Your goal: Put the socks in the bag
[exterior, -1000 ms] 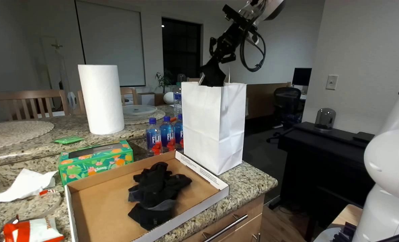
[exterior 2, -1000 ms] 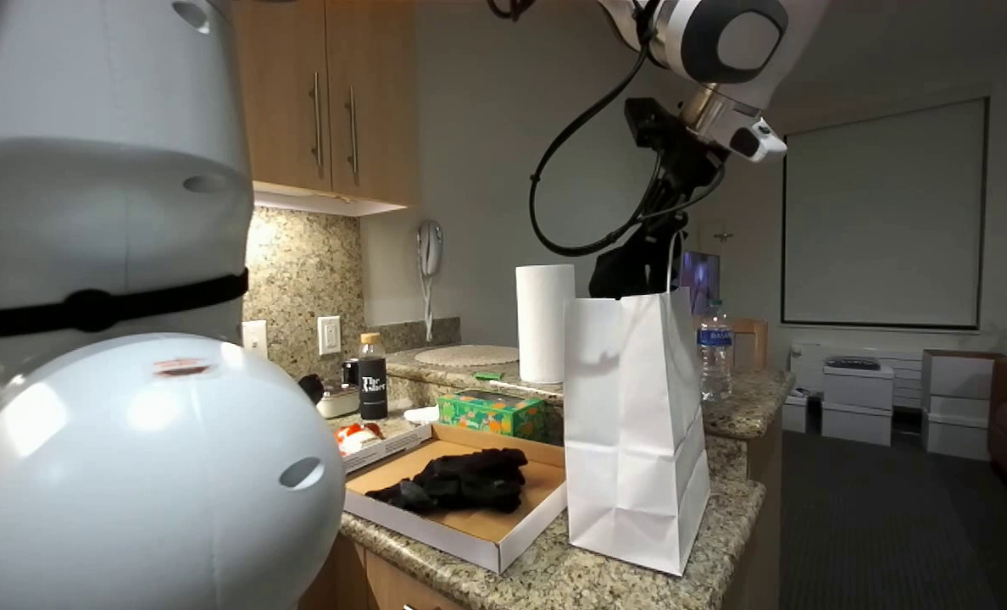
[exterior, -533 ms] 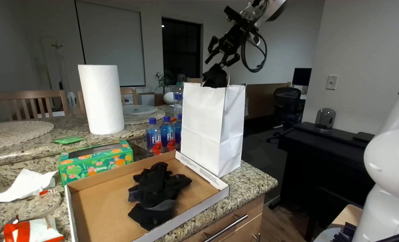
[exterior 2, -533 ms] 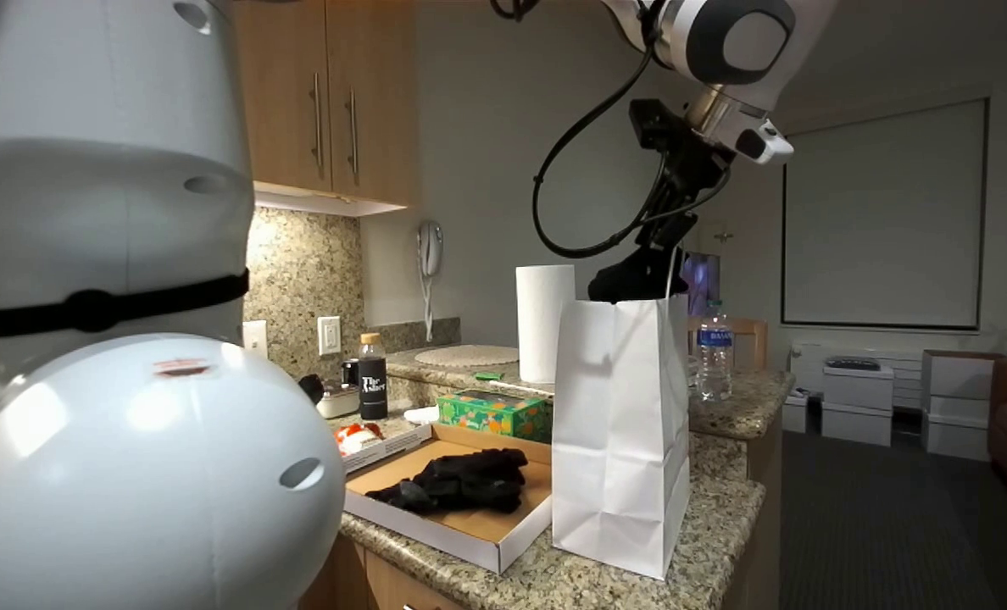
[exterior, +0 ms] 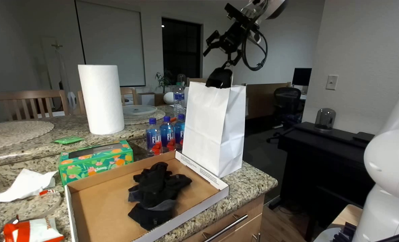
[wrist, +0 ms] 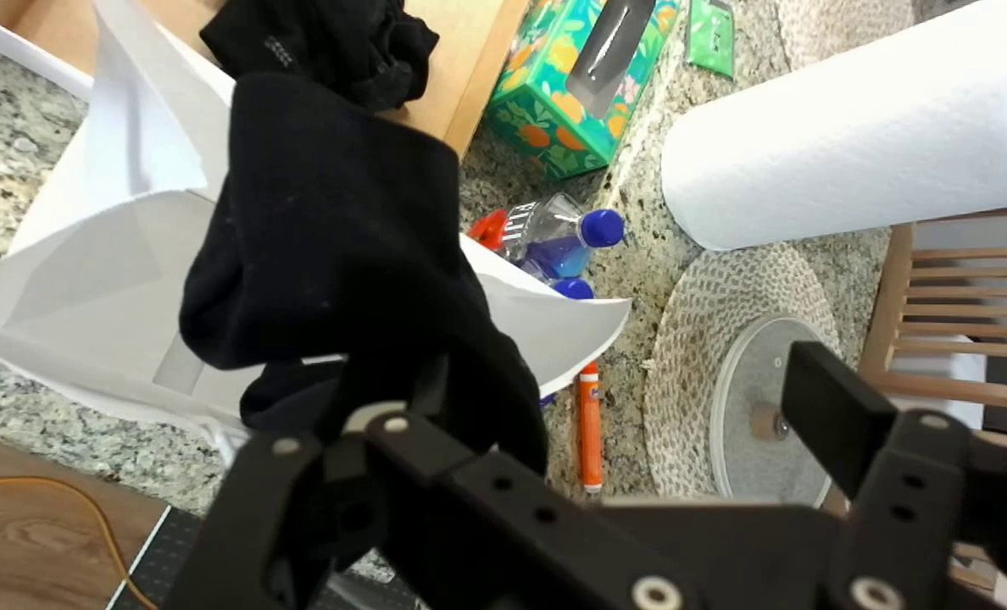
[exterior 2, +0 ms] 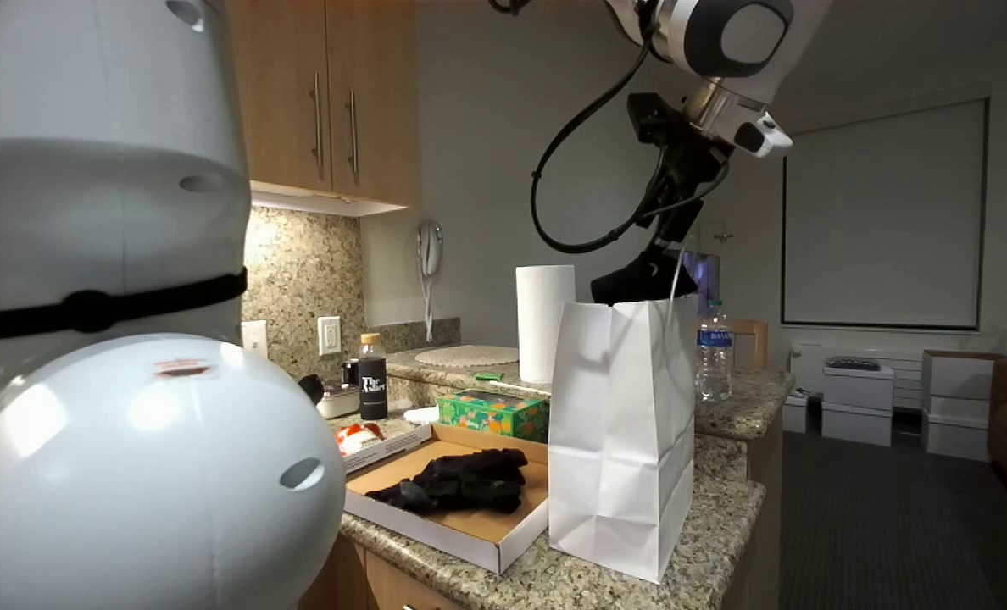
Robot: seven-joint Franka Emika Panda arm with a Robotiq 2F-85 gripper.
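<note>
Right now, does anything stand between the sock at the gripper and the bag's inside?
Nothing visible does: the sock hangs at the open mouth of the bag. It does seem caught on one side of the open gripper, though.

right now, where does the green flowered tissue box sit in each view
In an exterior view: the tissue box is lower left, behind the cardboard tray.
In an exterior view: the tissue box is below the middle, behind the cardboard tray.
In the wrist view: the tissue box is at the top edge, just right of centre.
Shared landmark: the paper towel roll, in all three.
</note>
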